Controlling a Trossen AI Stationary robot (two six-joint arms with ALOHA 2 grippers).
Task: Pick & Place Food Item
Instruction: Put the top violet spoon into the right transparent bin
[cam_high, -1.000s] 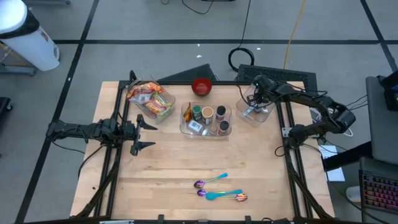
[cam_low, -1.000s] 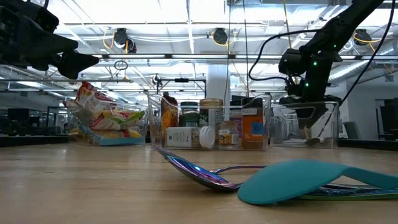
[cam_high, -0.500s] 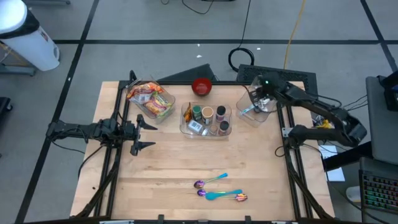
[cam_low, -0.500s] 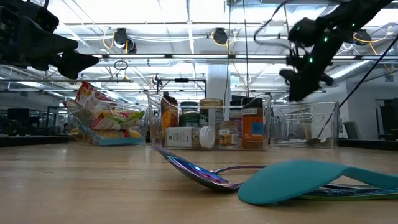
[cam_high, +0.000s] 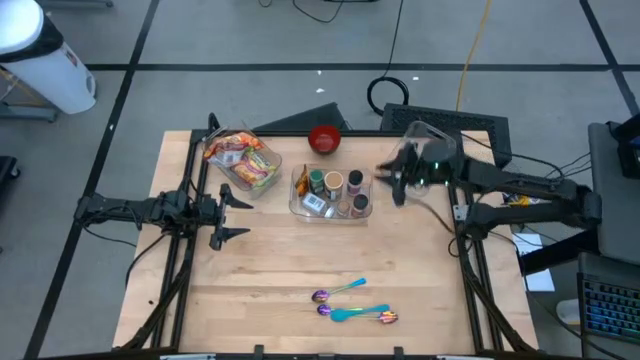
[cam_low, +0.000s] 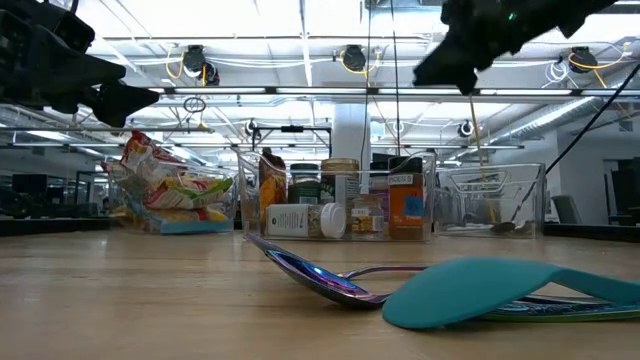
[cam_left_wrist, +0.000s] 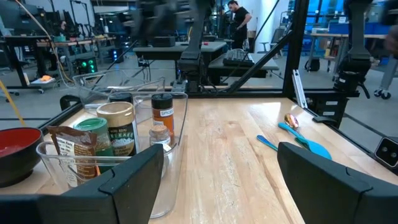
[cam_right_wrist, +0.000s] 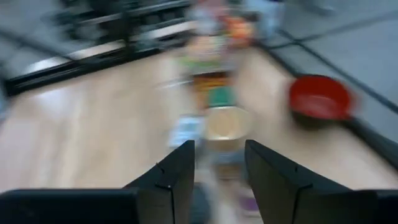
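While the wooden table (cam_high: 300, 260) carries everything, the left gripper (cam_high: 230, 214) waits at its left side, fingers spread wide and empty. Raised just right of the clear jar bin (cam_high: 331, 193), the right gripper (cam_high: 392, 182) stands partly parted, nothing visible between its fingers. Snack packets (cam_high: 240, 158) fill another bin (cam_high: 262, 180) at rear left; a red bowl (cam_high: 324, 139) sits behind.

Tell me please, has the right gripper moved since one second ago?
Yes. In the high view the right gripper was over the clear bin at the table's right rear; now it has left it, toward the middle jar bin. In the low view it has risen.
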